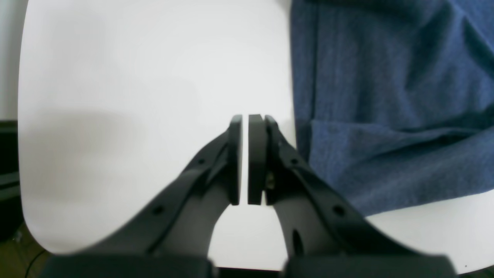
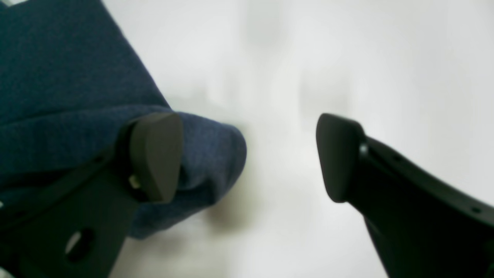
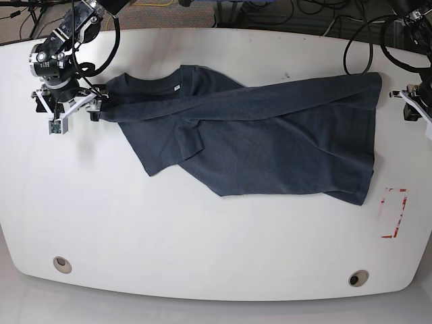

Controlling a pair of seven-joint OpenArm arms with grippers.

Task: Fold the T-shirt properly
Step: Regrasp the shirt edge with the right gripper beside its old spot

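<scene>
The large navy-blue heathered cotton T-shirt (image 3: pixel 256 145) lies across the far half of the white table (image 3: pixel 202 256), one long side folded over, sleeve and further folds left. The right gripper (image 2: pixel 247 158) gapes beside a bunched corner; the left gripper (image 1: pixel 245 158) is clenched empty.

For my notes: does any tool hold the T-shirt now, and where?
No. The right tool is open at a T-shirt edge; the left tool is shut, empty.

Near half: the wide white counter (image 3: pixel 202 250) lay bare below the crumpled dark navy cotton T-shirt (image 3: pixel 270 142).
Middle band: the shirt blocked passage, spanning nearly side to side.
Right edge: a red rectangular marking (image 3: pixel 395 212) lay flat.
</scene>
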